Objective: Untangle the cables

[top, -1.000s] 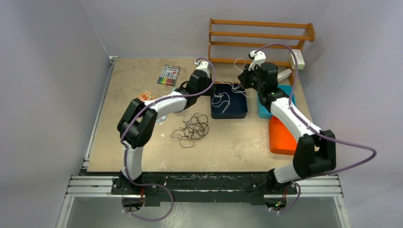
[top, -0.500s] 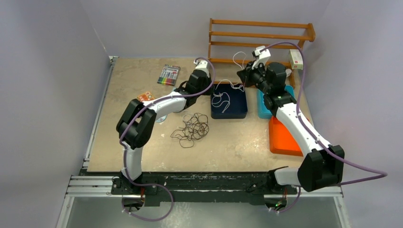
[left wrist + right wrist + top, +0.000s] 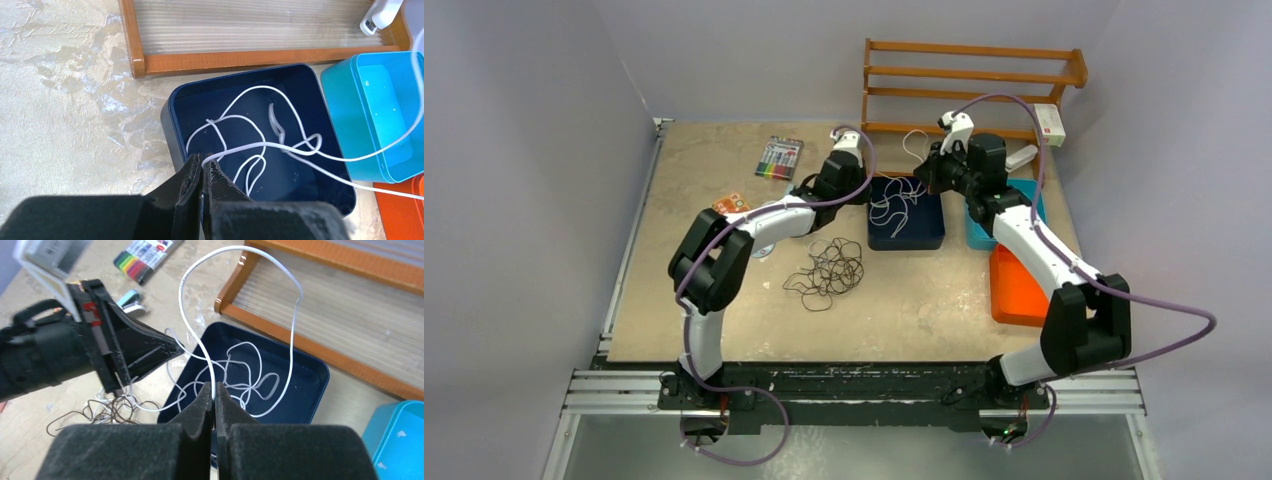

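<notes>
A white cable lies in loops in the navy bin. My left gripper is at the bin's left rim, shut on one strand of it; the wrist view shows the strand leaving the jaw tips across the bin. My right gripper hovers over the bin's back right, shut on the same white cable, which arches up in a tall loop. A dark brown-black cable tangle with some white strands lies on the table in front of the bin.
A wooden rack stands behind the bin. A teal bin and an orange tray sit to the right. A marker pack and an orange card lie at the left. A white box sits at the back right.
My right gripper rose toward the rack with the white cable, then came back left and down over the bin. The cable loop followed. My left arm stayed put.
</notes>
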